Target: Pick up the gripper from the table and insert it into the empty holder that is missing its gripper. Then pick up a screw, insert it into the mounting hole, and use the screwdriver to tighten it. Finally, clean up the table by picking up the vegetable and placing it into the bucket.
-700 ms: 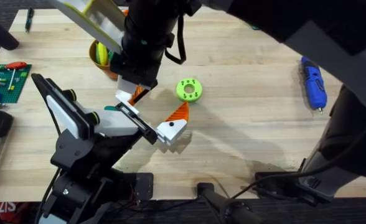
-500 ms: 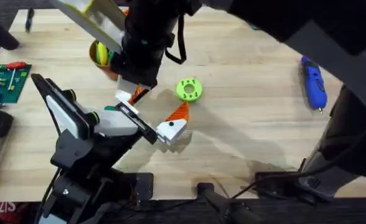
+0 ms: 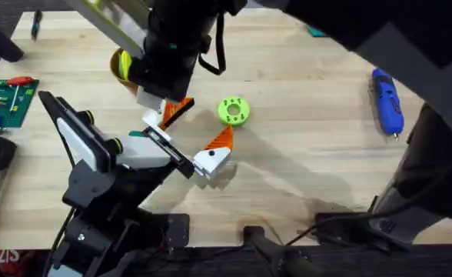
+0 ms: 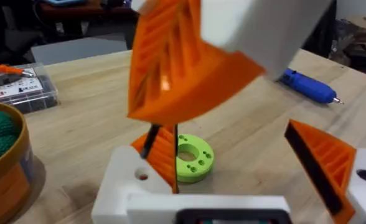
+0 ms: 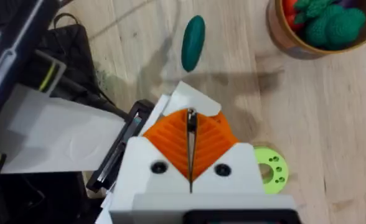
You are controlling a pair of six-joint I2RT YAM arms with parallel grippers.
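Observation:
The gripper (image 3: 154, 121), a small ribbed orange finger on a white base, stands at the free end of the holder (image 3: 168, 150), the black bar on my left arm. My right gripper (image 3: 174, 111) reaches across from above, its orange pads shut on a screw above the finger's base. My left gripper (image 3: 195, 127) is open, its smooth orange wedge (image 3: 220, 142) at the bar's other end. The green vegetable (image 3: 233, 111) lies just beyond. The yellow bucket (image 3: 121, 68) sits partly hidden under the right arm. The blue screwdriver (image 3: 386, 101) lies far right on the table (image 3: 303, 154).
A green parts board (image 3: 3, 96) sits at the table's left edge, with a dark pen (image 3: 36, 23) at the back left. The bucket (image 5: 289, 37) holds knitted toys. A teal oval piece (image 5: 193, 34) lies beside the left arm.
My right gripper has shifted up and left, showing more of the left arm's orange finger. The white base at the bar's end, the left arm and the green disc have stayed put.

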